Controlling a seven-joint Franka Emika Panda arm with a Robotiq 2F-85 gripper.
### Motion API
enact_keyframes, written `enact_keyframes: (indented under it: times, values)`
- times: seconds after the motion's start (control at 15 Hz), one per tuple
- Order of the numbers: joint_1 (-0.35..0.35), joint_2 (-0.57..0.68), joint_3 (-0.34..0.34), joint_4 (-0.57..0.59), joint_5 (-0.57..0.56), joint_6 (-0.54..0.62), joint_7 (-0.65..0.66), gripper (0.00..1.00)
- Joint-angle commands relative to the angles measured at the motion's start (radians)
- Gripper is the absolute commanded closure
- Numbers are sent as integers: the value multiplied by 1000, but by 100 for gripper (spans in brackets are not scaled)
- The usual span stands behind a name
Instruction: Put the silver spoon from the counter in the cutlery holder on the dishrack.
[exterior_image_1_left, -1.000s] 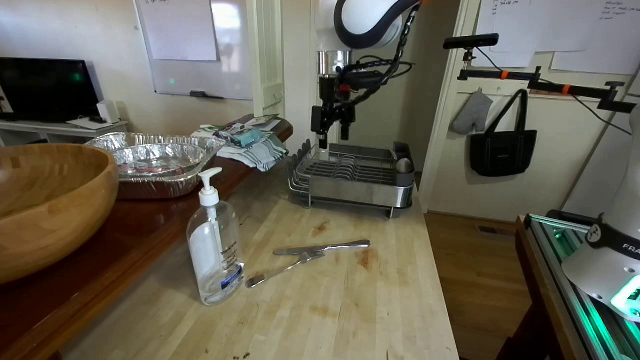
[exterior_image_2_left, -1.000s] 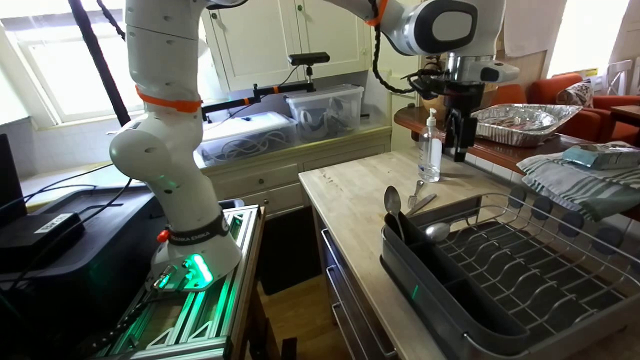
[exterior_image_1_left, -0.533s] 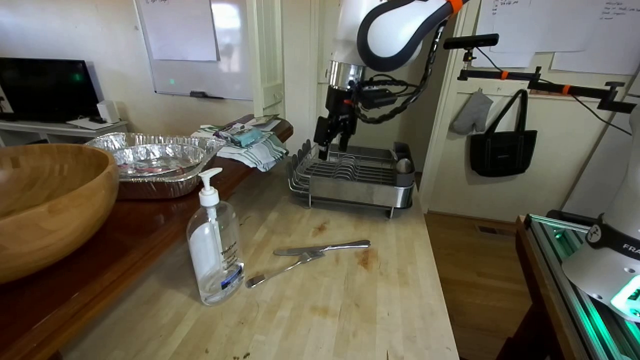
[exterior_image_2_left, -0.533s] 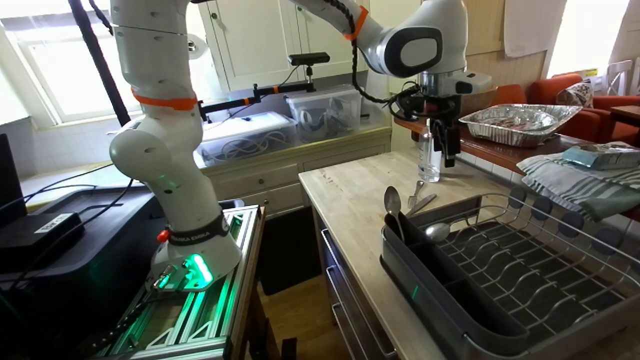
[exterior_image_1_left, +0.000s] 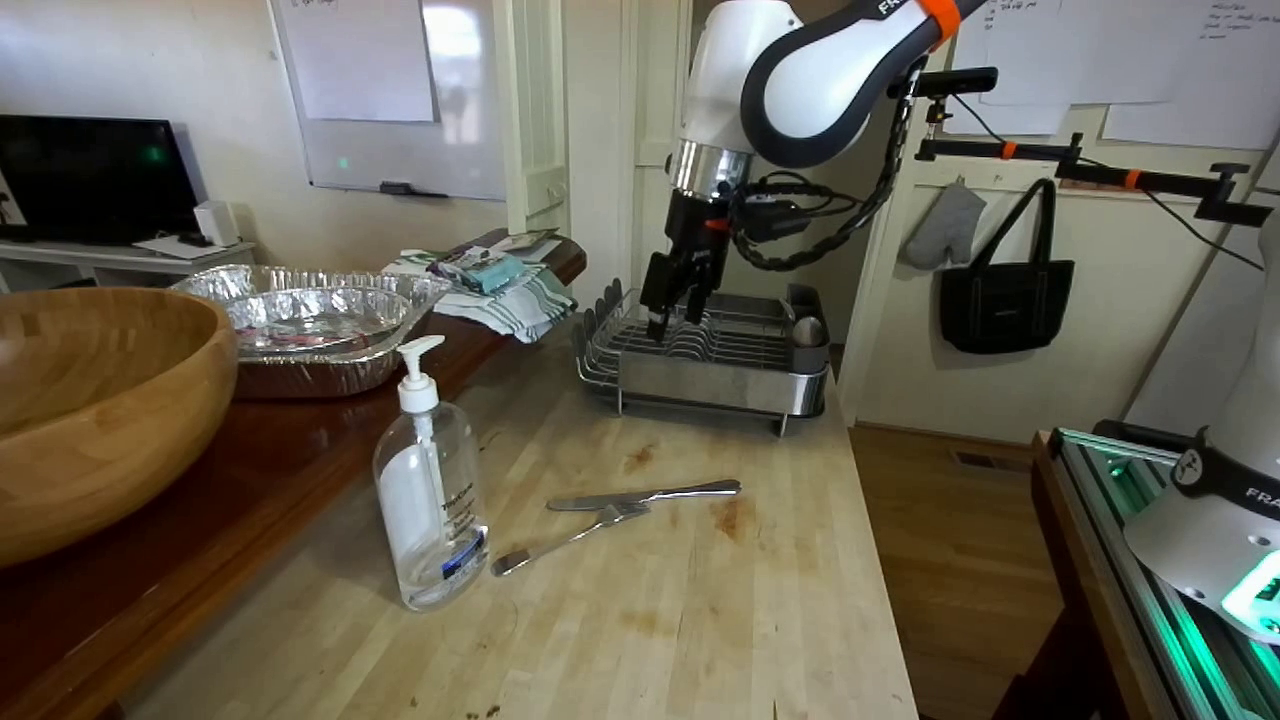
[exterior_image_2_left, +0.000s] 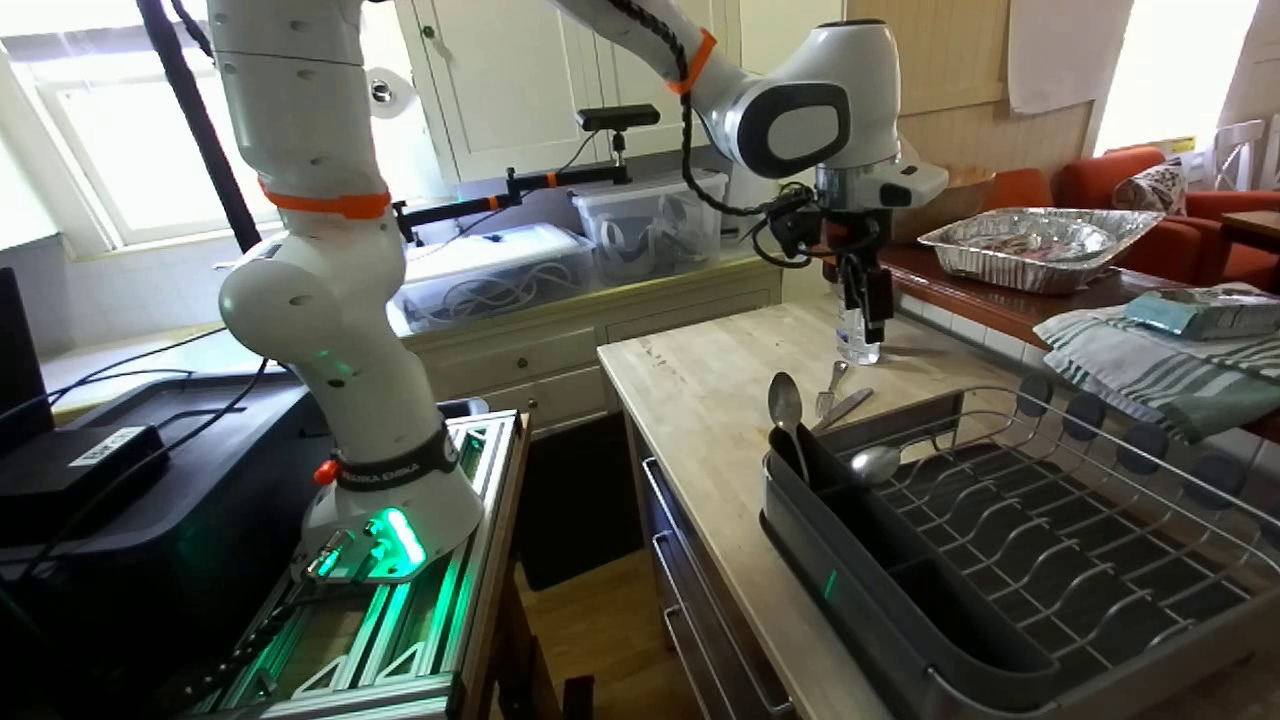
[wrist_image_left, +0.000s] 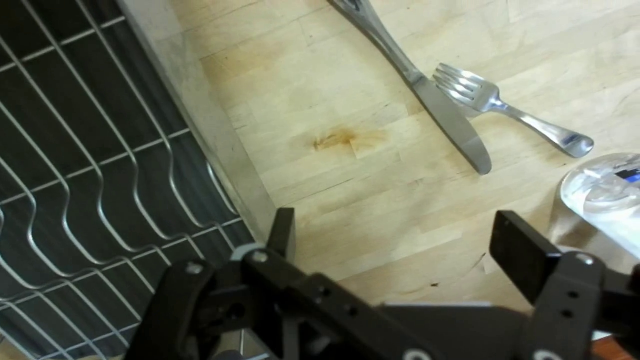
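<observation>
hanging above the counter (exterior_image_1_left: 760, 600) near the dishrack (exterior_image_1_left: 705, 378), the gripper (wrist_image_left: 395, 227) is in the released state: its 2 fingers (wrist_image_left: 283, 232) stand wide apart, with wood grain visible in the gap. in an exterior view, the robot arm (exterior_image_1_left: 805, 95) holds the gripper tilted, with the fingertips directed downward. task item location: spoon 1 (exterior_image_2_left: 785, 400) and spoon 2 (exterior_image_2_left: 876, 464), both silver, are at the cutlery holder (exterior_image_1_left: 808, 358), the dark box at the end of the dishrack. spoon 1 is seated in the end compartment nearest the fork (wrist_image_left: 486, 96) and the knife (wrist_image_left: 451, 121), bowl up, handle down. spoon 2 leans its bowl toward the wires of the dishrack; its handle is hidden and its compartment cannot be determined. which of the 2 the task names cannot be told. the fork and the knife lie flat on the counter, tines at the blade; contact between them cannot be confirmed. the fork handle points toward the clear soap bottle (exterior_image_1_left: 432, 510), which stands upright on the counter just beside the handle end. a brown stain (wrist_image_left: 345, 139) marks the wood between the dishrack and the knife. along the counter, a reddish-brown ledge (exterior_image_1_left: 300, 445) carries a wooden bowl (exterior_image_1_left: 120, 460), nested foil trays (exterior_image_1_left: 330, 372) and striped towels (exterior_image_1_left: 525, 308). a black bag (exterior_image_1_left: 1005, 305) and a grey mitt (exterior_image_1_left: 946, 225) hang side by side.
</observation>
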Motion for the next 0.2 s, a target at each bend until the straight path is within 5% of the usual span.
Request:
enact_keyframes:
  times: [0.0, 0.13]
  values:
    - [0, -1, -1, 2, 1, -3, -1, 0]
    - [0, -2, -1, 2, 2, -3, -1, 0]
